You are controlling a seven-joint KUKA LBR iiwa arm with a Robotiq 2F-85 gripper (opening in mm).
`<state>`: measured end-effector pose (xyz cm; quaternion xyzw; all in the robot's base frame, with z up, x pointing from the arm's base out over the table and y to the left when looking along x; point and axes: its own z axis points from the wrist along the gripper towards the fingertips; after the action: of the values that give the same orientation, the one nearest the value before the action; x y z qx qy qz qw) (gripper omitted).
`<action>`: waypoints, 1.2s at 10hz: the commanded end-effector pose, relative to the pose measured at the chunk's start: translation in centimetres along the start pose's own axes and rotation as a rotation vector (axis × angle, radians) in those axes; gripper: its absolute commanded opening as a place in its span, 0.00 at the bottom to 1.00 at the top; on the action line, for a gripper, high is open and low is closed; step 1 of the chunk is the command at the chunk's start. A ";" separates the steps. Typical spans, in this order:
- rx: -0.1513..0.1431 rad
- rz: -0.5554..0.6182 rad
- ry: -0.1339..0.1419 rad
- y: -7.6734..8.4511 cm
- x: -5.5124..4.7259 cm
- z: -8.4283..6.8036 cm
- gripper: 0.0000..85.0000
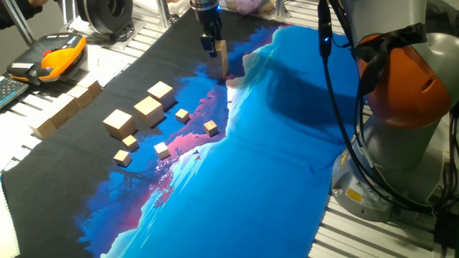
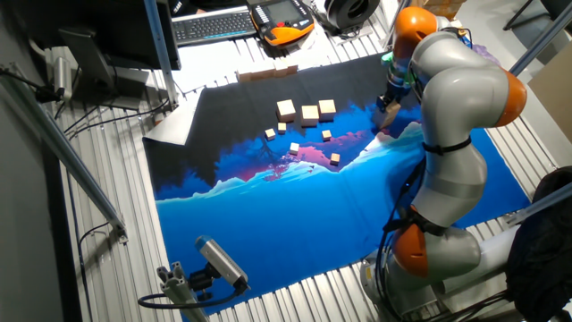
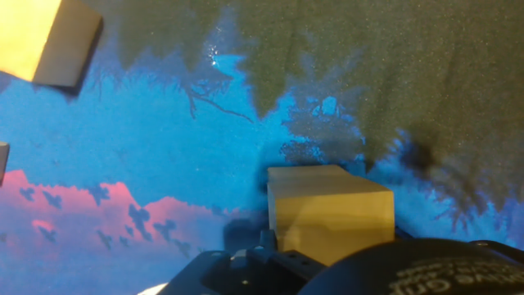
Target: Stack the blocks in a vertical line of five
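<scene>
The fingers sit at the top of a short column of blocks at the far edge of the printed cloth; from the fixed views it reads as about two cubes, though the count is a judgement. In the hand view a tan block lies directly below the fingers, but I cannot tell whether they are clenched on it or already released. Three more blocks rest on the surface well off to one side of the fingers, among tiny cubes. The risk, as I judge it: if the upper cube sits skewed, letting go or lifting away could drag it and topple the column; soft, wrinkled cloth under the base adds wobble
</scene>
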<state>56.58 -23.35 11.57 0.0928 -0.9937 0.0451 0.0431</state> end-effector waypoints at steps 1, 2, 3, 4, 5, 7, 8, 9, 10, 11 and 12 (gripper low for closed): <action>-0.002 0.012 -0.003 0.0 0.0 0.0 0.00; 0.000 0.022 -0.004 0.0 0.0 0.0 0.20; 0.002 0.030 -0.007 0.0 0.0 0.0 0.20; 0.009 0.038 -0.007 0.0 0.0 0.0 0.40; 0.012 0.046 -0.007 0.0 0.0 0.0 0.40; 0.015 0.059 -0.007 0.0 0.0 0.0 0.60; 0.015 0.065 -0.007 0.0 0.0 0.0 0.60; 0.017 0.070 -0.008 0.1 0.0 0.0 0.60; 0.017 0.071 -0.008 0.1 0.0 0.0 0.60; 0.017 0.074 -0.008 0.1 0.0 0.0 0.60; 0.016 0.076 -0.010 0.1 0.0 0.0 0.80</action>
<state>56.56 -23.22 11.51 0.0557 -0.9963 0.0537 0.0364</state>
